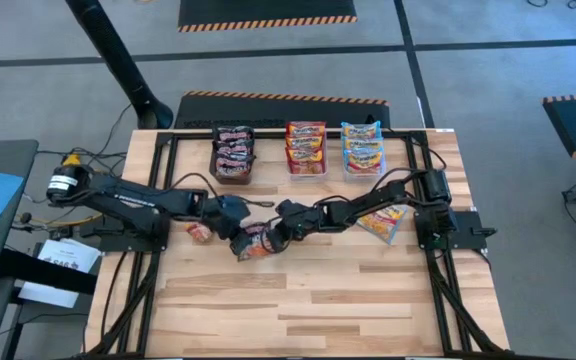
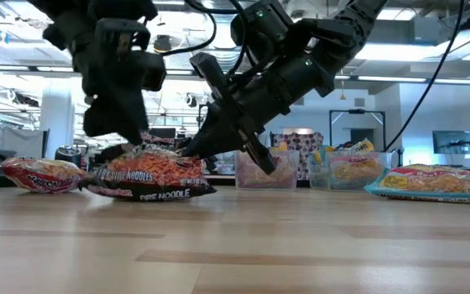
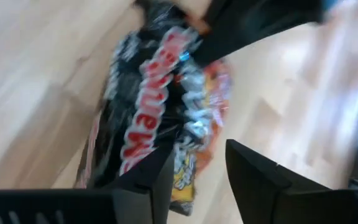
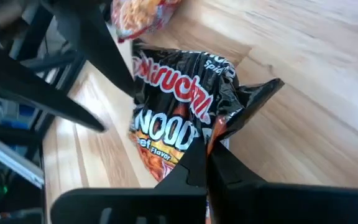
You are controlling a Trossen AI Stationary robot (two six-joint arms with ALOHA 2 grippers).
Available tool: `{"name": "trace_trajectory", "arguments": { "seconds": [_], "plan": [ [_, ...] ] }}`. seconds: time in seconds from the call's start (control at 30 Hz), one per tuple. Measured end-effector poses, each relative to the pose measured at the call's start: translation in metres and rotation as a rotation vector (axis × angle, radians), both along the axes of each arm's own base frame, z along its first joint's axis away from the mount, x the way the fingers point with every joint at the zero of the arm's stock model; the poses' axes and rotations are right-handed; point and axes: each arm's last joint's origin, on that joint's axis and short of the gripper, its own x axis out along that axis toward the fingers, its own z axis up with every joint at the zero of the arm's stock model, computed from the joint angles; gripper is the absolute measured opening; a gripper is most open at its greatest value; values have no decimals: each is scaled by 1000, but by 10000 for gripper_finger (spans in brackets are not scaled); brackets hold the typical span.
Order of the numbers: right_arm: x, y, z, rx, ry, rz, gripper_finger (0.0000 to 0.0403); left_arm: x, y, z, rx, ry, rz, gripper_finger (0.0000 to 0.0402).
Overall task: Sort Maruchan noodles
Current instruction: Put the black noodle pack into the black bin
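Grippers meet at table centre over one black packet (image 1: 256,241). Right gripper (image 1: 280,236) reaches in from 3 o'clock; its fingers are pinched together on the packet's crimped edge, as the right wrist view shows, with the foil bunched at the pinch point (image 4: 205,163). Left gripper (image 1: 234,222) comes in from 9 o'clock and stands over the same packet; its fingers (image 3: 263,183) are parted, one lying against the packet's edge, the other apart from it. In the low view the black packet (image 2: 149,178) is partly raised off the table (image 2: 235,245), with the right gripper (image 2: 206,140) at its upper edge.

Second loose packet, red-orange (image 1: 200,232), lies just beside the black one at its 9 o'clock. Third loose packet, blue-yellow (image 1: 385,221), lies at 3 o'clock, under the right arm.

Three bins stand in a row at 12 o'clock:
- left bin (image 1: 234,152): black packets;
- middle bin (image 1: 306,146): red-orange packets;
- right bin (image 1: 363,148): blue-yellow packets.
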Motion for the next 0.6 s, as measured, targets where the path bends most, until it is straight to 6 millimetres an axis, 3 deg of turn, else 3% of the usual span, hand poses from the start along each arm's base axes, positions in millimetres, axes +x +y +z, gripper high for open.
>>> {"name": "trace_trajectory", "arguments": {
  "seconds": [0.33,0.6],
  "plan": [
    [-1,3,4,-95,-20,145,4,10,27,24,-55,-78,-64,144],
    [-3,6,16,-200,-59,259,4,7,45,24,-101,-78,-75,144]
  ]
}}
